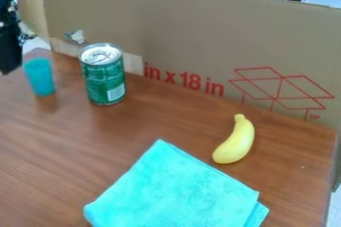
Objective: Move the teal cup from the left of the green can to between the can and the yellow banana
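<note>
At upper left, my black end effector (9,54), open or closed I can't tell, hangs near an upright teal plastic-looking cup (40,77).

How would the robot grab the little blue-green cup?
Probably from above, pinching the upper sides of the cup. It stands upright and is slim, so both sides can be squeezed together. The green can is close by but not touching, so coming straight down should avoid bumping it.
</note>
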Tool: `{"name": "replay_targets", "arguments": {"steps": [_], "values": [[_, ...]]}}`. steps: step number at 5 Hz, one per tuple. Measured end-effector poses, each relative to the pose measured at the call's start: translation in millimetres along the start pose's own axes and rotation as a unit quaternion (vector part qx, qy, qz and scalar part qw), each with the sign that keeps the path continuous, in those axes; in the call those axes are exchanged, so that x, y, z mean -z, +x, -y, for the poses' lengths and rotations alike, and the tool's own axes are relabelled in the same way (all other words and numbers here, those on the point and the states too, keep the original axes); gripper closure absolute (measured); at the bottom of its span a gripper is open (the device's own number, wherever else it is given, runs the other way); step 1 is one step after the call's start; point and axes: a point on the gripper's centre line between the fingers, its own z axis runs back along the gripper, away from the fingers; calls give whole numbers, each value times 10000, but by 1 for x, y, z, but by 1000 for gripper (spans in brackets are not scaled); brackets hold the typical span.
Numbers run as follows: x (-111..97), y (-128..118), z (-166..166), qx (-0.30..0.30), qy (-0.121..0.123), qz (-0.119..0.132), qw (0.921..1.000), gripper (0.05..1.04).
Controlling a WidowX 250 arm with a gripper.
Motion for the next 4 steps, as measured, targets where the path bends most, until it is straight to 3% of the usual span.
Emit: {"name": "replay_targets", "arguments": {"steps": [3, 4], "values": [[15, 42, -83, -1042, 63, 51, 9945, 82], [29, 57, -91, -1202, 57, 63, 9927, 82]]}}
